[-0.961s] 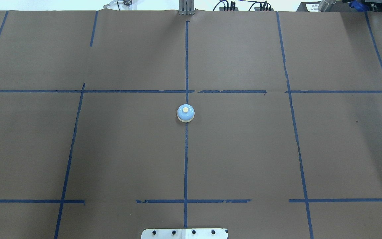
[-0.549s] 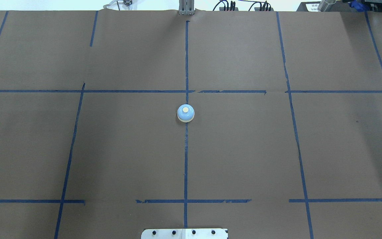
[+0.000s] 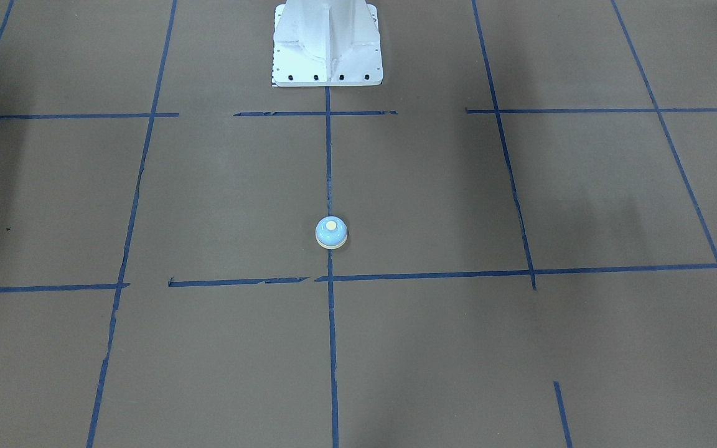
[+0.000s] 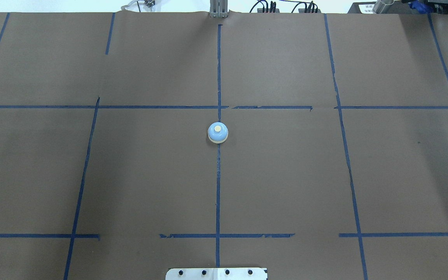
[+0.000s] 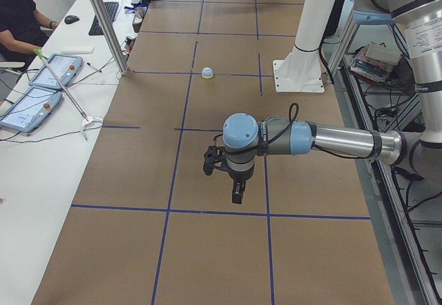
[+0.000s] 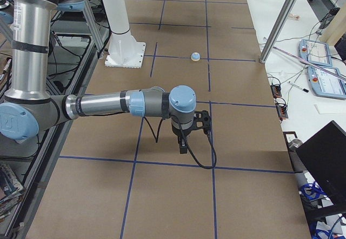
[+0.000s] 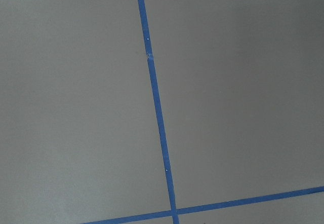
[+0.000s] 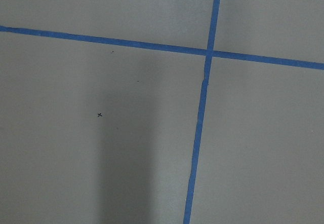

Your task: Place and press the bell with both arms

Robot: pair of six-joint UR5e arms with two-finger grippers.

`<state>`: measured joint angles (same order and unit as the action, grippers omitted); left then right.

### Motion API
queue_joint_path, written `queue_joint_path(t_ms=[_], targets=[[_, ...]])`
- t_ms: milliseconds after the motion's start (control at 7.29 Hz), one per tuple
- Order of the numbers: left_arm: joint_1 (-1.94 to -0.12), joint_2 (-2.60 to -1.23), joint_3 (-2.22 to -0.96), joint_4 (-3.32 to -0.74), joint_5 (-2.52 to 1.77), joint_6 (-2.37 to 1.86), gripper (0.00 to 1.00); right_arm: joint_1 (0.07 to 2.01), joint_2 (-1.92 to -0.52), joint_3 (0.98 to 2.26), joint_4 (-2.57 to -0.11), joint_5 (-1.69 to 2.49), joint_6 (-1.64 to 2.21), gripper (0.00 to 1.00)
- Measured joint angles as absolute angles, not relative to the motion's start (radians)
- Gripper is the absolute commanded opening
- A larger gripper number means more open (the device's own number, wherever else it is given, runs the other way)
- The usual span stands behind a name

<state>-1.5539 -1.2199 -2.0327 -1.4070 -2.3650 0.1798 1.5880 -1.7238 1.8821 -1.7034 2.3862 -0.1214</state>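
Note:
The light-blue bell (image 4: pixel 217 133) with its cream button stands upright on the brown table at the centre tape line; it also shows in the front view (image 3: pixel 331 233) and, small, in both side views (image 5: pixel 207 73) (image 6: pixel 195 57). No gripper touches it. My left gripper (image 5: pixel 237 193) hangs over the table far from the bell, seen only in the exterior left view; it is open. My right gripper (image 6: pixel 184 147) hangs likewise at the other end, seen only in the exterior right view, and it is open too. Both wrist views show only brown paper and blue tape.
The white pedestal base (image 3: pixel 327 43) stands at the table's robot side, behind the bell. Blue tape lines grid the brown paper (image 4: pixel 286 175). An operator (image 5: pixel 14 15), tablets (image 5: pixel 41 84) and a metal pole (image 5: pixel 103 22) are beside the table's far side.

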Motion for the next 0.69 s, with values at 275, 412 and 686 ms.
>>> queue_joint_path(t_ms=[275, 412, 686], targets=[[-1.554, -1.222, -2.027, -1.412, -2.366, 0.181, 1.00, 1.588, -1.723, 1.882, -1.703, 2.390, -0.120, 1.00], [-1.554, -1.226, -2.025, -1.415, -2.366, 0.181, 1.00, 1.587, -1.724, 1.880, -1.703, 2.391, -0.117, 1.00], [-1.554, -1.232, -2.025, -1.416, -2.367, 0.181, 1.00, 1.587, -1.725, 1.878, -1.703, 2.392, -0.112, 1.00]])
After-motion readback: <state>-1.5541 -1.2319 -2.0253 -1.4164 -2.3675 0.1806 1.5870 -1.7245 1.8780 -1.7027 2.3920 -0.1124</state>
